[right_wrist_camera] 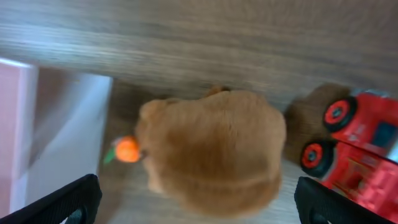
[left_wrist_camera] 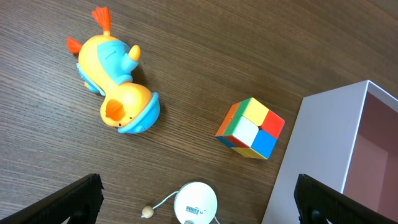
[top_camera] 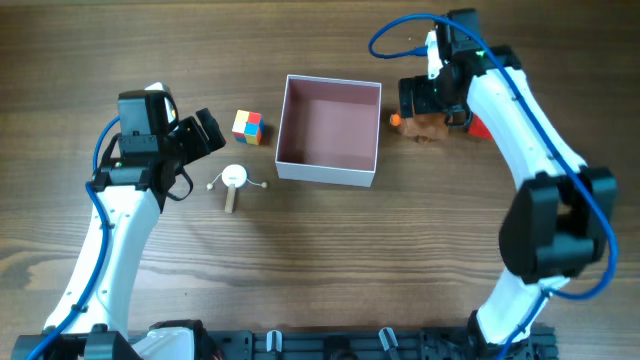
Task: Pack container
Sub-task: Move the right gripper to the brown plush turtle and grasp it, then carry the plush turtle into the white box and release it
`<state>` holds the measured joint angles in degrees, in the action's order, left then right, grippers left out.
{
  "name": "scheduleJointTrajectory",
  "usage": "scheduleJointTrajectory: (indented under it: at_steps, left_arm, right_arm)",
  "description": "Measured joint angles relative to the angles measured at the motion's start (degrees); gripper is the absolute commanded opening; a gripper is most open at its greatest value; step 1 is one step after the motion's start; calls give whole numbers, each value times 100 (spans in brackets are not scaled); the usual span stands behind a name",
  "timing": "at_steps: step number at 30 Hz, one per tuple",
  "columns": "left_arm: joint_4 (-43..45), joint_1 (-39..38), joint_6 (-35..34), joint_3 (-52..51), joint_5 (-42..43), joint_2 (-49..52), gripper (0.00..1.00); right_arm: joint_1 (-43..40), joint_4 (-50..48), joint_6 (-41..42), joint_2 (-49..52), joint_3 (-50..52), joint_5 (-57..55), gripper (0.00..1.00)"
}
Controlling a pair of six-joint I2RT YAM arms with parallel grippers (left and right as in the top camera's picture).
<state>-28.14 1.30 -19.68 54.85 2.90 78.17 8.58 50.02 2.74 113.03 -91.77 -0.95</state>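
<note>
Hovering above plush toy | right pincer spread wide to straddle its bulk | box just beside | left pincer spread, idle

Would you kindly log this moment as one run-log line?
container empty | left gripper open near cube, duck | right gripper open over plush | nothing packed yet

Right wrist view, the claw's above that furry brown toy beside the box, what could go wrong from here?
The furry brown toy looks nearly as wide as the open right claw, so a finger may land on it rather than around it. The red truck sits close on one side and the container wall on the other; either could get bumped or pinched.
</note>
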Motion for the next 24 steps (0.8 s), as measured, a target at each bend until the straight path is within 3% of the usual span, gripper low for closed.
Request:
scheduleJointTrajectory:
  at_steps: [3, 7, 10, 13, 16, 18, 24]
  left_arm:
    - [0, 0, 0, 0, 2, 0, 100]
    - [-2, 0, 0, 4, 0, 0, 100]
    - [-2, 0, 0, 4, 0, 0, 100]
    - [-2, 0, 0, 4, 0, 0, 100]
    - [-2, 0, 0, 7, 2, 0, 100]
    - [-2, 0, 0, 7, 0, 0, 100]
    - [-2, 0, 0, 9, 0, 0, 100]
  right_arm:
    - [-57, -61, 125, 358, 0, 81, 98]
    - [-83, -133, 433, 728, 0, 90, 78]
    - [-109, -136, 688, 837, -50, 90, 47]
    - [-120, -114, 861, 903, -103, 94, 32]
    - [-120, -33, 994, 940, -168, 87, 9]
    - [-125, -20, 984, 946, -184, 92, 4]
    - [-125, 98, 1029, 922, -210, 20, 4]
